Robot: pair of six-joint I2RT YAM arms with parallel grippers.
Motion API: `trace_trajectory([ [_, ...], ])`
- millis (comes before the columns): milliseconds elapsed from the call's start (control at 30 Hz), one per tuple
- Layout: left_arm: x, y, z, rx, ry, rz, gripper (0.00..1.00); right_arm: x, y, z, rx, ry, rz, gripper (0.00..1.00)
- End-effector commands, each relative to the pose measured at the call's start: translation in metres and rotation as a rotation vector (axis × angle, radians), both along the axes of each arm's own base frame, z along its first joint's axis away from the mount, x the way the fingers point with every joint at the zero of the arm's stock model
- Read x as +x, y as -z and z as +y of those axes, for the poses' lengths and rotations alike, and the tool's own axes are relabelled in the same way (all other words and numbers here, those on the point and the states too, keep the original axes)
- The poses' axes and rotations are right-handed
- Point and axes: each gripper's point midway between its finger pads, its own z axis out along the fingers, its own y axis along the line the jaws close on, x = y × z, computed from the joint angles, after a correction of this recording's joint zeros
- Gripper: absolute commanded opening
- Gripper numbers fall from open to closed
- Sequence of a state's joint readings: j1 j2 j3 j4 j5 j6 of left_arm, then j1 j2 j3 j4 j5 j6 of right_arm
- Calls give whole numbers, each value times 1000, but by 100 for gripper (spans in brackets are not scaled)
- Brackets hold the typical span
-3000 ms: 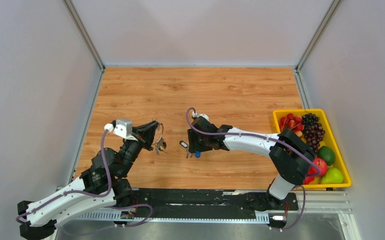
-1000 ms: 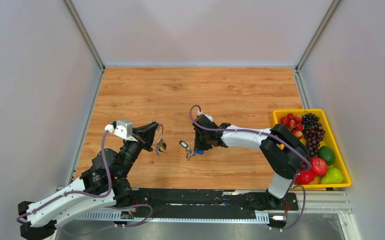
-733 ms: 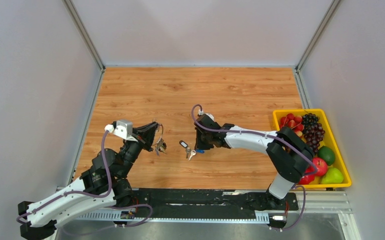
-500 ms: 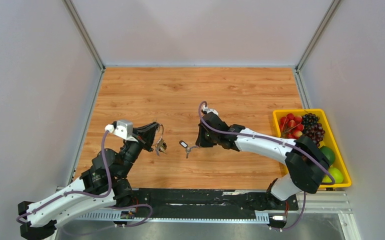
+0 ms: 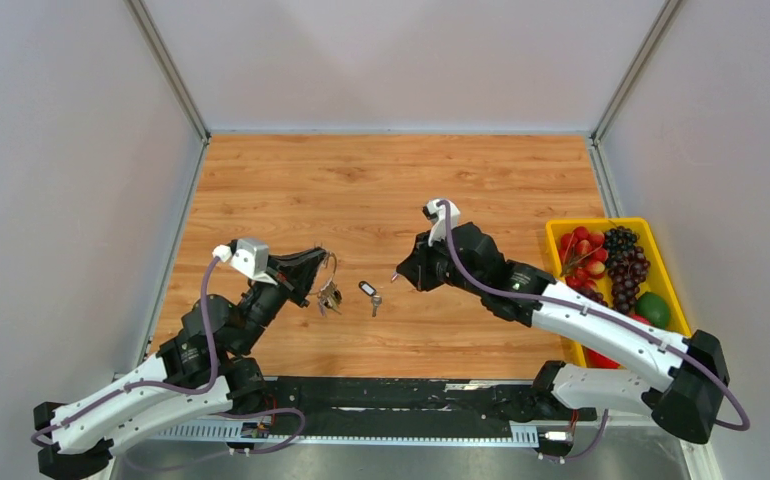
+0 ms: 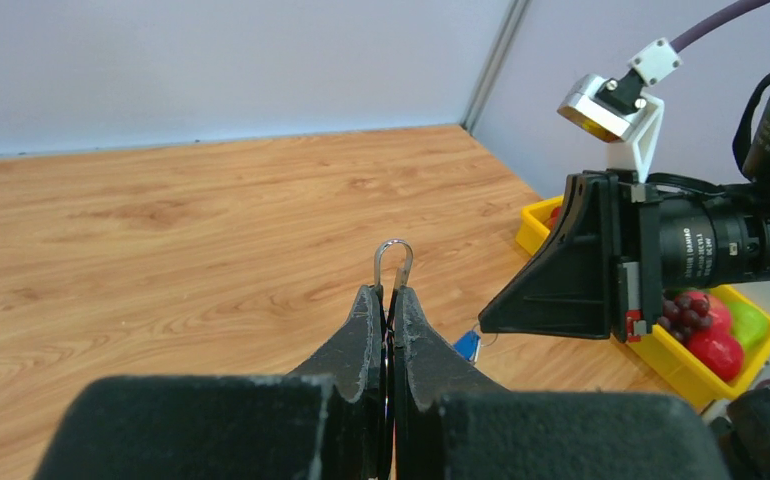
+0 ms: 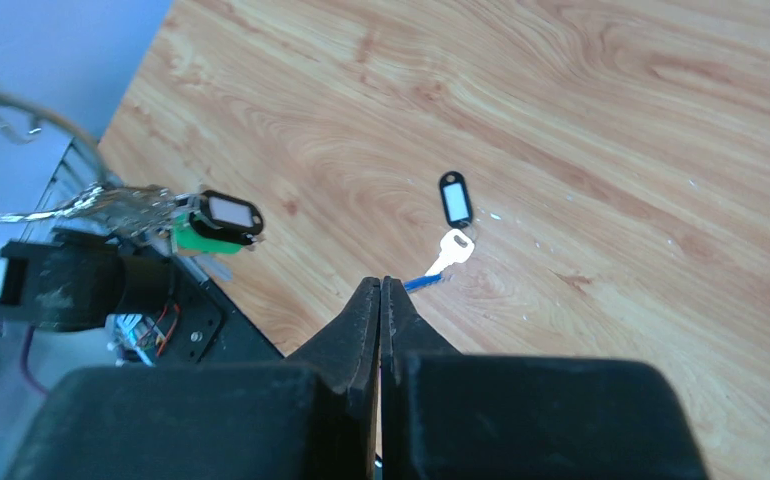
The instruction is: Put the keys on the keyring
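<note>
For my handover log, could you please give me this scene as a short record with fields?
Left gripper: shut on keyring
Already on ring: keys with black and green tags, hanging
Right gripper: shut on blue-tagged key, raised off the table
Loose on table: black-tagged key
Far right: yellow fruit bin

Only 1 loose black-tagged key (image 7: 454,200) lies between the left pincer (image 6: 387,293) (keyring (image 6: 393,258) and keys (image 5: 329,296) hanging from it) and the right pincer (image 7: 381,285) with a blue-tagged key (image 6: 466,345); the surface (image 5: 361,180) beyond is open; a fruit bin (image 5: 586,222) lines its right edge.
</note>
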State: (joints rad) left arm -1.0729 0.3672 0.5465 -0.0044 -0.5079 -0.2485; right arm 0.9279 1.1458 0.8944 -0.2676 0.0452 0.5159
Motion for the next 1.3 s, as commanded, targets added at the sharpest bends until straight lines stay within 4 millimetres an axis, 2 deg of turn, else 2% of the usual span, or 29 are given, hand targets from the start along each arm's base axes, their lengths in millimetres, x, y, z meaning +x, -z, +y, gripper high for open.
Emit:
trace_trajectory([
  [0,-11,-33,-7,-76,80,-30,0,-16,-43,7,70,-141,-143,0],
  [500,-34,-56,-28,-47,255,-107,0,-84,-142,16,319,-481,-336,0],
  [733,-41,-63,-32,-61,301,-107,0,-97,-177,21,319,-552,-528,0],
  [833,-43,-66,-34,-74,315,-101,0,-97,-184,24,291,-560,-607,0],
  [967,-43,-60,-36,-57,322,-66,0,-100,-186,28,269,-586,-661,0],
  [1267,-51,-65,-41,-58,373,-50,0,-114,-195,43,185,-621,-862,0],
])
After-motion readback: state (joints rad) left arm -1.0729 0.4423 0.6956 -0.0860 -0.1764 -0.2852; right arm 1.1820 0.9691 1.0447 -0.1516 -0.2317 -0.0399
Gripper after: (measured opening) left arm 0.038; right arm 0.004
